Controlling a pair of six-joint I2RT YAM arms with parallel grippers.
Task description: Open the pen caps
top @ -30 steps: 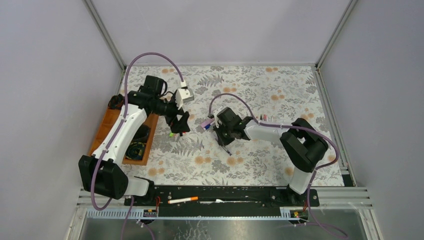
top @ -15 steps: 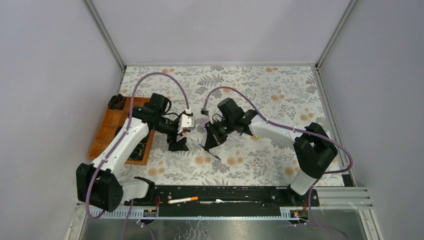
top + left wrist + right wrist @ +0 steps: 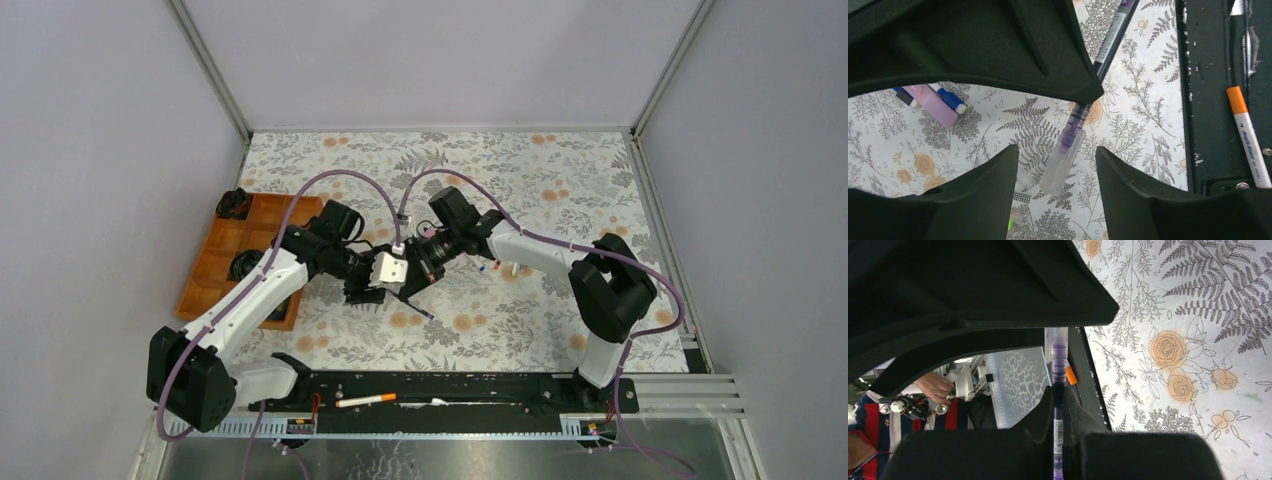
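Observation:
My right gripper (image 3: 1058, 390) is shut on the barrel of a purple pen (image 3: 1057, 430) and holds it above the floral mat. The pen's clear cap (image 3: 1063, 160) points at my left gripper (image 3: 1057, 150). The left gripper is open, with one finger on each side of the cap and neither touching it. In the top view both grippers meet at mid-table: the left gripper (image 3: 368, 293), the right gripper (image 3: 418, 275), and the pen's tail (image 3: 415, 306) sticking out toward the front. The cap also shows in the right wrist view (image 3: 1056, 337).
A pink highlighter (image 3: 930, 102) and blue-ended pens (image 3: 950, 100) lie on the mat behind the left fingers. An orange-capped pen (image 3: 365, 400) lies on the black front rail (image 3: 500, 385). A wooden tray (image 3: 215, 260) stands at the left. More pens lie by the right arm (image 3: 505, 268).
My left arm moved a little down and toward the front, and its open fingers now straddle the pen's cap. My right gripper carried the pen left toward it.

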